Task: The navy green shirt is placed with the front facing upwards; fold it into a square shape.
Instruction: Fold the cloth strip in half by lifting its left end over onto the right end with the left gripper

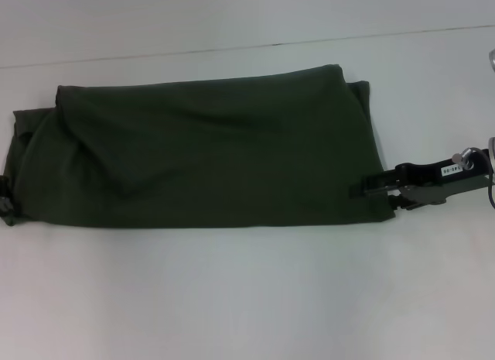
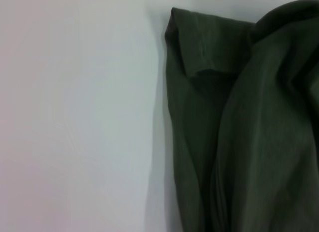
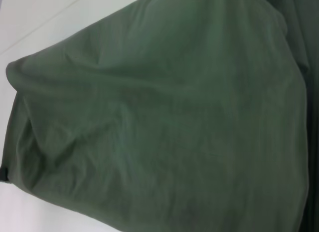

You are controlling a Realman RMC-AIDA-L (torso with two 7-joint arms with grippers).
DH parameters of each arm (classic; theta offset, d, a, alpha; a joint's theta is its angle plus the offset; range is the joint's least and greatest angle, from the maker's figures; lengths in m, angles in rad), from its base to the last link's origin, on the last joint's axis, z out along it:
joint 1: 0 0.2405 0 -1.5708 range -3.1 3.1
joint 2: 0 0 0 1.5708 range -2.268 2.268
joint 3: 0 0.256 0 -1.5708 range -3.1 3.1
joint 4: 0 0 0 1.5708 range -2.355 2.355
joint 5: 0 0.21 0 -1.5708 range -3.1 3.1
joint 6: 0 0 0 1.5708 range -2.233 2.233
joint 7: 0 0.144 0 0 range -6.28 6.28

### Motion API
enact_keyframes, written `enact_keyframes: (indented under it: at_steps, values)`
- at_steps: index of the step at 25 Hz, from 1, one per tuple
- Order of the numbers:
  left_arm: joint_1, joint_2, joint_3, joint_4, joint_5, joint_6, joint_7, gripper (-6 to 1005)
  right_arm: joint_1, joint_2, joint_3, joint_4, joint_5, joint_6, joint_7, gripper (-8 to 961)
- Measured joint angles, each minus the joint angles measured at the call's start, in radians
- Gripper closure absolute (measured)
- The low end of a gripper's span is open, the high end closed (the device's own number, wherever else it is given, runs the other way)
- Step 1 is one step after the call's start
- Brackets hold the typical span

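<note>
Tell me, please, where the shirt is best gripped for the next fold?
Probably at its two short ends: the navy green shirt lies as a long band across the table. The right pincer sits at its right edge, the left pincer at its left edge; come inward from the sides.

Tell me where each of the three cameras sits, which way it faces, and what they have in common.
Head view: from the robot's head, looking forward and down at the navy green shirt folded long on the white table; the right gripper sits at the shirt's right end, the left gripper at its left edge.
Left wrist view: on the left arm, facing the shirt's edge and bare table; no fingers show.
Right wrist view: on the right arm, close on shirt fabric; no fingers show.
Shared: all three show the shirt.
</note>
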Motion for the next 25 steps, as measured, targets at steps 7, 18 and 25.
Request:
enact_keyframes:
  at_steps: [7,18,25]
  values:
    - [-0.002,0.0,0.0,0.0,0.0,0.0,0.0,969,-0.004,0.0,-0.041,0.002,-0.006,0.02,0.011,26]
    - [-0.006,0.0,0.0,0.0,0.0,0.003,0.0,970,-0.001,0.0,-0.045,0.014,-0.009,0.034,0.015,58]
    - [-0.006,0.0,0.0,0.001,0.0,0.005,0.0,970,0.001,-0.003,-0.054,0.004,-0.014,0.019,0.001,262]
